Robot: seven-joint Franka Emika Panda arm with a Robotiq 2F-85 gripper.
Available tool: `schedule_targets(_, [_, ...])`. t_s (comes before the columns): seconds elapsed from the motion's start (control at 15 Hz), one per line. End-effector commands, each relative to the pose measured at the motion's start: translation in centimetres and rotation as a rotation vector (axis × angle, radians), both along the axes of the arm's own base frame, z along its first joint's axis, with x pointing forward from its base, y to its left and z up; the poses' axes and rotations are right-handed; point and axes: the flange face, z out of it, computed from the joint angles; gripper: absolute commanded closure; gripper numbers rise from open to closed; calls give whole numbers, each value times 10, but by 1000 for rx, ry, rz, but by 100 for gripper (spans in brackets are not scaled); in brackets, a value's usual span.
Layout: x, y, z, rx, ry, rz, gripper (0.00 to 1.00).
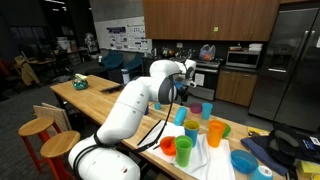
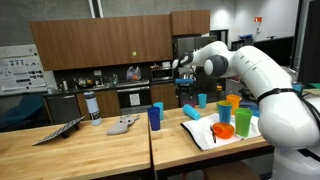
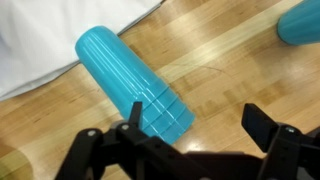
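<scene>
Closest to me in the wrist view, my gripper [image 3: 192,118] is wide open. Its two black fingers [image 3: 132,118] stand apart and hold nothing.

Just past them, one light blue cup [image 3: 130,75] lies on its side on the wooden table [image 3: 240,70]. Its wide end points at the fingers and sits between them, and I can't tell if they touch. I see a few rings at that end. One white cloth [image 3: 40,40] lies beside the cup's far end. One more blue thing [image 3: 300,22] peeks in at the corner, but I can't tell what it is.

In an exterior view the gripper [image 2: 184,70] hangs over the lying cup [image 2: 190,110]. One dark blue cup [image 2: 155,117] stands beside a light blue one.

In an exterior view I count one green cup [image 1: 183,152], one orange cup [image 1: 168,147] and one purple bowl [image 1: 197,110] on or near the cloth [image 1: 205,158]. One blue bowl [image 1: 243,160] sits beside them. Farther off, two wooden stools [image 1: 35,127] stand by the table.
</scene>
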Motion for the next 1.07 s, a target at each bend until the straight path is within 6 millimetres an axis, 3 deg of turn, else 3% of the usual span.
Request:
schedule_targets(0.0, [6,-7,-5,-30,29,-39,0])
schedule_targets(0.33, [11,-28,-11,-43,39,-83,0])
schedule_targets(1.0, [20,-40,-39,-54,59,-121,0])
